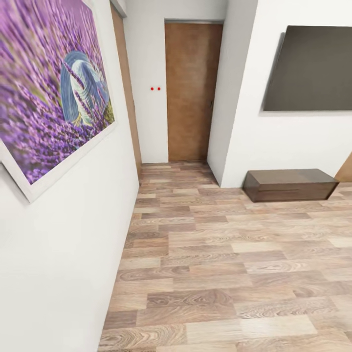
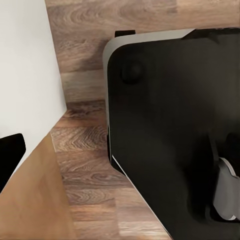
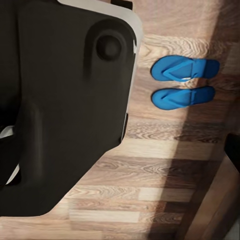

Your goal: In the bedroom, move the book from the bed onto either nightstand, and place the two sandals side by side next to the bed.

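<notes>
Two blue sandals [image 3: 184, 70] [image 3: 182, 97] lie side by side on the wood-plank floor [image 3: 150, 165] in the right wrist view, close to my black base [image 3: 65, 100]. Just past them runs a shaded strip and a brown wooden edge [image 3: 220, 205]; I cannot tell whether that is the bed. The book and the nightstand are out of view. A black piece at the picture's edge looks like one fingertip [image 3: 233, 148] of the right gripper, and a similar black fingertip [image 2: 10, 152] appears in the left wrist view. Neither gives away its gripper's state.
The head view faces a white wall with the framed lavender picture [image 1: 49, 93] close on the left. A brown door [image 1: 191, 93] closes the short passage ahead. On the right, a dark screen [image 1: 313, 68] hangs above a long low brown cabinet [image 1: 291, 185]. Open floor [image 1: 230, 274] lies between.
</notes>
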